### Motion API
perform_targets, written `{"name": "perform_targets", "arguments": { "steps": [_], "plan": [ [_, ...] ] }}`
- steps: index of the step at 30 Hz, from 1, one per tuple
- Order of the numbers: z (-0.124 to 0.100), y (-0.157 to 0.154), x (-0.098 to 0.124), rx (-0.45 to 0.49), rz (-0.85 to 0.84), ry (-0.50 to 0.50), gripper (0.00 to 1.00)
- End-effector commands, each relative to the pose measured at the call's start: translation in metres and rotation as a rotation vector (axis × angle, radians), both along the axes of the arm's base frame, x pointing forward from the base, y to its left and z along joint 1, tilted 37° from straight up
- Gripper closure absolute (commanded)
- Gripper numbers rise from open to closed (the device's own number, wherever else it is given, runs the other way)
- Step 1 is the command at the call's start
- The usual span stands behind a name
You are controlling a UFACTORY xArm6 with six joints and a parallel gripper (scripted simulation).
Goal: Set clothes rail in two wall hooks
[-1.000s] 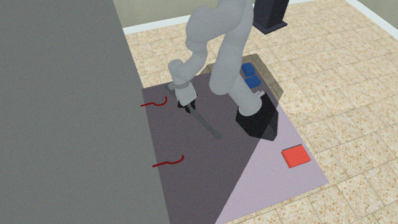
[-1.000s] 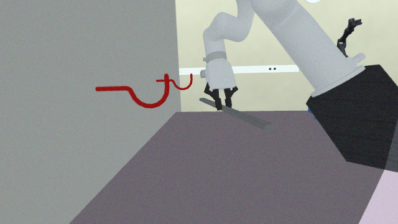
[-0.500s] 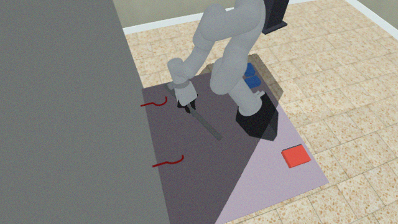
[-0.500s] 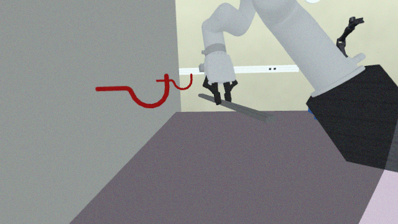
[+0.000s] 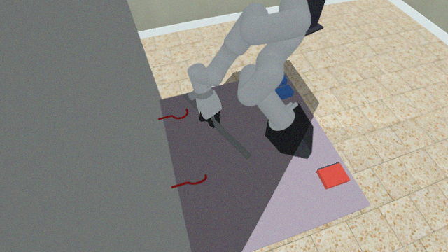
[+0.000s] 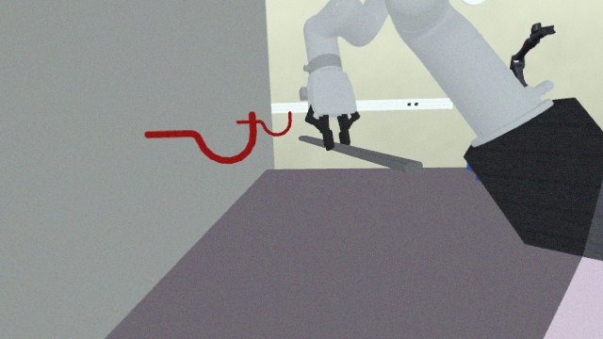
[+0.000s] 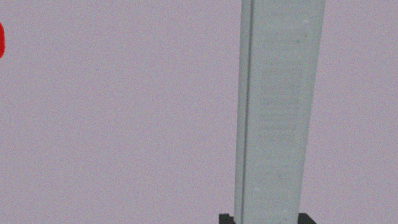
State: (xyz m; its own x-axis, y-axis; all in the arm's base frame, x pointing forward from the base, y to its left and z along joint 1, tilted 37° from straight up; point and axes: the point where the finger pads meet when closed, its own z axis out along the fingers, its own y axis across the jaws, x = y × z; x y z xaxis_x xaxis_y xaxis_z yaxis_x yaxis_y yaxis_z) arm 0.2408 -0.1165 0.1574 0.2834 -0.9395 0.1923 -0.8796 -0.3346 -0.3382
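The fingers [image 6: 337, 137] are clamped on the rail [image 6: 372, 156], lifted off the tabletop [image 6: 330, 245] near the far hook [image 6: 278, 127] but resting in neither hook, so hanging remains.

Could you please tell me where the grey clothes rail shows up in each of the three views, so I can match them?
Top: the clothes rail runs diagonally at centre, down-right from the gripper.
Exterior: upper centre, a slanted bar above the mat, clamped near its left end.
Wrist: a pale vertical bar right of centre, top to bottom.
Shared landmark: the gripper shut on the rail; its black fingers show at the wrist view's bottom edge.
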Motion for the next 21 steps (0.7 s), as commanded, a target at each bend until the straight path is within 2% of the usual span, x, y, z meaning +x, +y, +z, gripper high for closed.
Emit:
{"name": "perform_targets", "arguments": {
  "steps": [1, 21],
  "plan": [
    [0.005, 0.005, -0.001, -0.002, 0.0, -0.003, 1.0],
    [0.023, 0.033, -0.006, -0.002, -0.001, -0.003, 1.0]
  ]
}}
